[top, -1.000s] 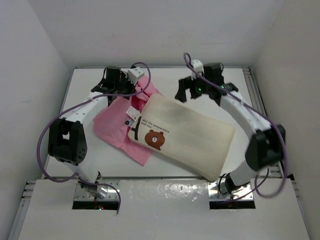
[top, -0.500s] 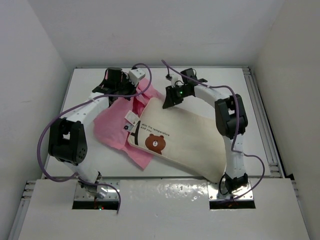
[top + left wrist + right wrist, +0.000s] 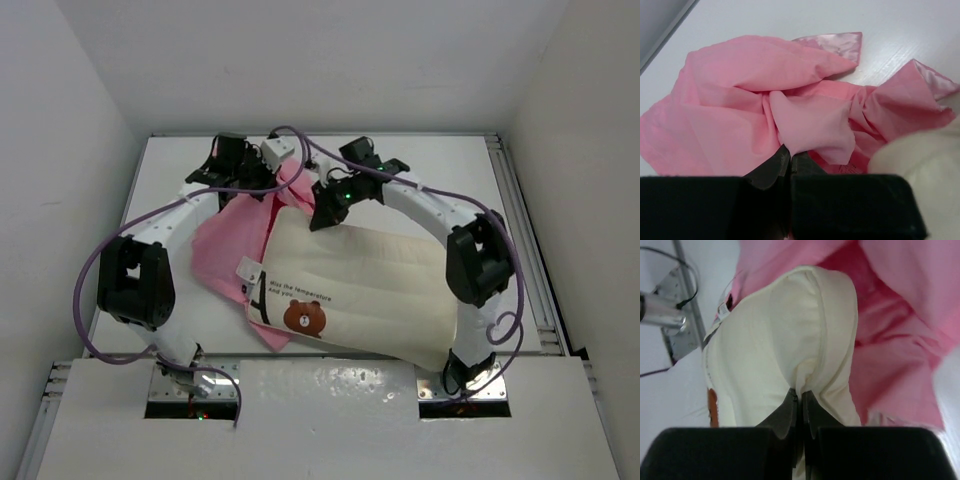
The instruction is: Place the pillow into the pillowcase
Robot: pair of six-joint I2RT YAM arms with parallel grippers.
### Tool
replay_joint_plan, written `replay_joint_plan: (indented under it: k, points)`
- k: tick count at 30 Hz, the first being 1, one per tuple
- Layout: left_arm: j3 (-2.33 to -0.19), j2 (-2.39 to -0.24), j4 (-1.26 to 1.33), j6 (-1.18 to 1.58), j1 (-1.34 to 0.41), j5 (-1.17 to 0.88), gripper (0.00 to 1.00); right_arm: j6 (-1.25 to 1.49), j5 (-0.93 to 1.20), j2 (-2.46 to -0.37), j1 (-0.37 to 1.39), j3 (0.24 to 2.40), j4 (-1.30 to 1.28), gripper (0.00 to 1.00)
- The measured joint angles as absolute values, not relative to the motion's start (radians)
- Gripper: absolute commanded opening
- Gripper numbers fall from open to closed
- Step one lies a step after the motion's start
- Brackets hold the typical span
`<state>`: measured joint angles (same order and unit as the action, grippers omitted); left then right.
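left pincer [image 3: 790,156]: clamped tight on a fold of the pillowcase [image 3: 730,100], near the table's far edge, left of centre.
right pincer [image 3: 800,396]: jaws closed on a small pinch at the pillow's [image 3: 780,340] far-left corner, just beside the left one.
pillow: lies aslant from mid-table toward the near right corner, bear face up. Its left end overlaps the pink fabric.
pillowcase: bunched on the left half of the table [image 3: 520,200], partly under the pillow. The opening can't be made out in any view.
risk, mouth: can't tell whether the left grip has one layer or both. If both, the pillow likely rides over the sack instead of going in.
risk, slip: the satin looks slick and the bite is thin, so a pull against the pillow's drag may strip it out.
risk, pinned cloth: the pillow's weight sits on the case, so dragging either one probably drags both and closes the mouth further.
risk, pillow grip: a small pinch on a plump cushion could pop free on a hard push.
risk, cables [image 3: 292,129]: the purple loops cross over both wrists and the arms are close together. A snag or a wrist bump is plausible.
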<state>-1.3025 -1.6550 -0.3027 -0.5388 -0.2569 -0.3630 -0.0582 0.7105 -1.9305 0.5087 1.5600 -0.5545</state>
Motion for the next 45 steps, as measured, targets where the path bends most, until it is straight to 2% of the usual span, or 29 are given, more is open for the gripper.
replay_joint_plan:
  k: [4, 8, 18, 19, 20, 21, 22, 23, 24, 25, 26, 28, 29, 30, 31, 32, 33, 34, 35, 37, 38, 39, 40, 42, 45]
  points:
    - [-1.305, -1.655, -0.352, -0.543, -0.263, -0.410, 0.00, -0.059, 0.726, -2.033, 0.567, 1.677, -0.606, 0.00]
    - [-1.306, -1.654, -0.396, -0.556, -0.260, -0.453, 0.00, 0.006, 0.707, -2.109, 0.542, 1.686, -0.561, 0.00]
    - [-1.311, -1.600, -0.683, -0.819, -0.250, -0.682, 0.01, 0.515, 0.552, -2.116, 0.369, 1.466, -0.140, 0.00]
    - [-1.310, -1.597, -0.701, -0.839, -0.253, -0.691, 0.17, 0.551, 0.525, -2.116, 0.359, 1.466, -0.119, 0.07]
    - [-1.308, -1.595, -0.707, -0.850, -0.258, -0.694, 0.33, 0.583, 0.495, -2.116, 0.352, 1.466, -0.097, 0.18]
    - [-1.307, -1.594, -0.707, -0.852, -0.264, -0.693, 0.53, 0.612, 0.459, -2.116, 0.347, 1.467, -0.074, 0.45]
    - [-1.307, -1.593, -0.699, -0.838, -0.268, -0.688, 0.93, 0.636, 0.428, -2.116, 0.344, 1.470, -0.059, 0.55]
    - [-1.307, -1.592, -0.684, -0.815, -0.270, -0.678, 1.00, 0.646, 0.410, -2.116, 0.342, 1.476, -0.052, 0.61]
    - [-1.308, -1.592, -0.665, -0.780, -0.270, -0.662, 1.00, 0.643, 0.404, -2.116, 0.338, 1.488, -0.056, 0.66]
    - [-1.311, -1.592, -0.646, -0.751, -0.271, -0.635, 1.00, 0.629, 0.402, -2.116, 0.335, 1.505, -0.071, 0.92]
    - [-1.317, -1.592, -0.632, -0.721, -0.266, -0.610, 1.00, 0.608, 0.397, -2.115, 0.332, 1.528, -0.095, 0.99]
    - [-1.347, -1.592, -0.604, -0.649, -0.239, -0.549, 0.96, 0.511, 0.358, -2.088, 0.336, 1.549, -0.141, 0.99]
    - [-1.363, -1.590, -0.593, -0.622, -0.220, -0.527, 0.87, 0.464, 0.328, -2.061, 0.341, 1.548, -0.177, 0.99]
    - [-1.378, -1.585, -0.582, -0.598, -0.196, -0.505, 0.68, 0.412, 0.279, -2.023, 0.352, 1.546, -0.218, 0.98]
    - [-1.383, -1.573, -0.574, -0.590, -0.174, -0.491, 0.03, 0.360, 0.234, -1.978, 0.365, 1.533, -0.237, 0.85]
    - [-1.382, -1.552, -0.581, -0.588, -0.154, -0.479, 0.00, 0.312, 0.199, -1.928, 0.379, 1.511, -0.250, 0.28]
    - [-1.377, -1.529, -0.595, -0.599, -0.137, -0.470, 0.00, 0.278, 0.173, -1.869, 0.397, 1.481, -0.258, 0.09]
    - [-1.348, -1.488, -0.593, -0.622, -0.133, -0.455, 0.00, 0.246, 0.152, -1.803, 0.413, 1.448, -0.266, 0.03]
    - [-1.304, -1.441, -0.600, -0.642, -0.142, -0.449, 0.00, 0.225, 0.135, -1.742, 0.432, 1.412, -0.265, 0.17]
    - [-1.193, -1.348, -0.620, -0.670, -0.181, -0.446, 0.27, 0.202, 0.114, -1.640, 0.474, 1.346, -0.264, 0.66]
    - [-1.134, -1.314, -0.616, -0.674, -0.200, -0.438, 0.33, 0.190, 0.101, -1.602, 0.502, 1.315, -0.257, 0.89]
    - [-1.079, -1.294, -0.618, -0.664, -0.223, -0.426, 0.47, 0.175, 0.091, -1.575, 0.524, 1.283, -0.244, 0.97]
    - [-1.037, -1.290, -0.616, -0.652, -0.238, -0.413, 0.51, 0.159, 0.076, -1.554, 0.552, 1.249, -0.230, 0.99]
    - [-0.973, -1.319, -0.582, -0.595, -0.245, -0.361, 0.59, 0.137, 0.057, -1.531, 0.611, 1.160, -0.185, 0.99]
    - [-0.900, -1.394, -0.494, -0.516, -0.234, -0.244, 0.60, 0.131, 0.052, -1.511, 0.686, 1.007, -0.128, 0.99]
